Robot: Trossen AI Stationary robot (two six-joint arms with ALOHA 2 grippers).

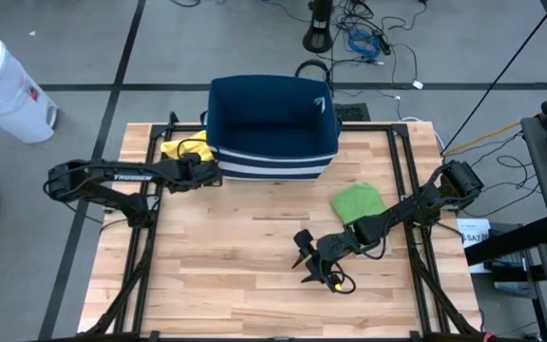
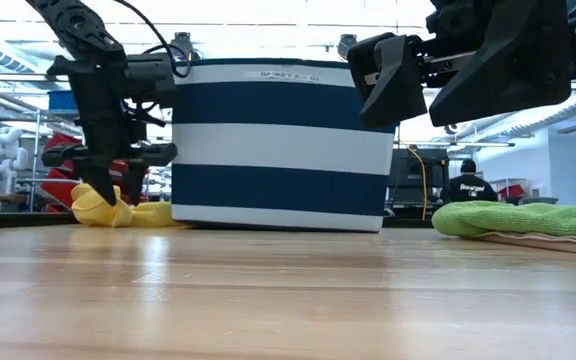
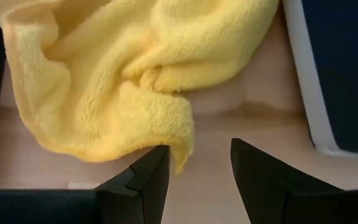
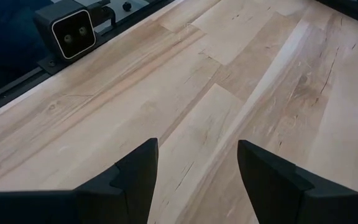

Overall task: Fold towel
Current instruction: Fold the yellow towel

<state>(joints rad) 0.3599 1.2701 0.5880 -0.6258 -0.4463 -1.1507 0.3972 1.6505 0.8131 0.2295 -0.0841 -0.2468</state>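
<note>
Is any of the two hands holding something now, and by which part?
Nothing is held. The left hand is open, its fingers beside a corner of the yellow towel without clamping it. The right hand is open over bare table.

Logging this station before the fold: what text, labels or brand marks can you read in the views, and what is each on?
"TROSSEN": white lettering on the left arm, high view.
White print on the basket rim, low view: too blurred to read.
Label on the white bin, high view: too small to read.
Nothing else legible.
</note>
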